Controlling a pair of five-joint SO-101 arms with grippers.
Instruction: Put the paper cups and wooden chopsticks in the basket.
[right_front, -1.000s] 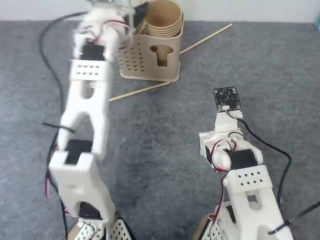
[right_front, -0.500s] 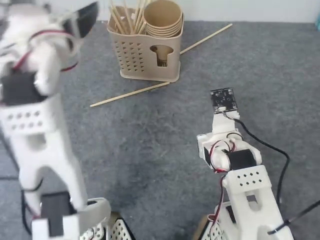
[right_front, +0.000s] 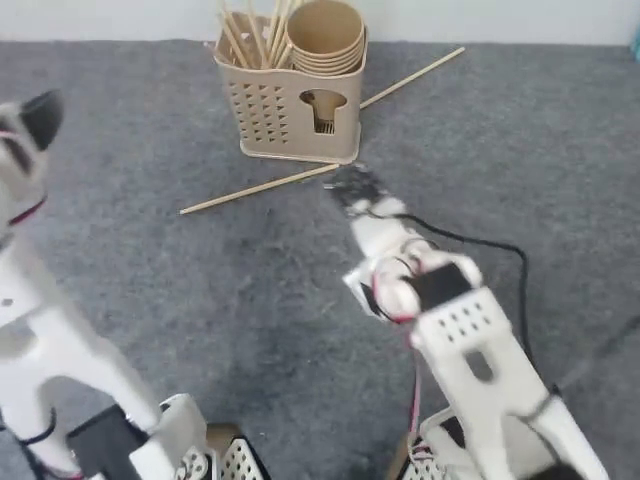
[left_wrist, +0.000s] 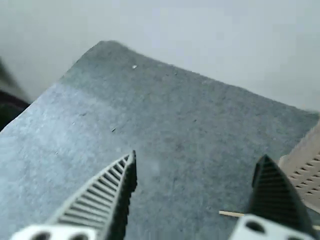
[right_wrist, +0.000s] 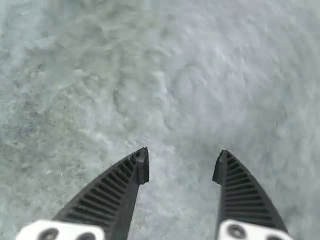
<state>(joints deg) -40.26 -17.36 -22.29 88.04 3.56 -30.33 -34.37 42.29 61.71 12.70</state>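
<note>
Lying beside the basket (right_front: 275, 115) are two chopsticks (right_front: 260, 188) (cups (right_front: 325, 30) inside).

The basket (right_front: 270, 115) stands at the far middle of the grey mat (right_front: 200, 290). Upright chopsticks (right_front: 245, 35) crowd the left of its mouth and stacked paper cups (right_front: 325, 40) the right. One loose chopstick (right_front: 258, 188) lies just near of the basket, slanting left. Another (right_front: 415, 75) slants off to the basket's far right. The right arm (right_front: 440, 310) bars the middle right, with the right gripper (right_wrist: 181, 167) by the near chopstick's right end. The left arm (right_front: 40, 300) blocks the left edge. Bare mat lies between the arms and at the far left.
</note>
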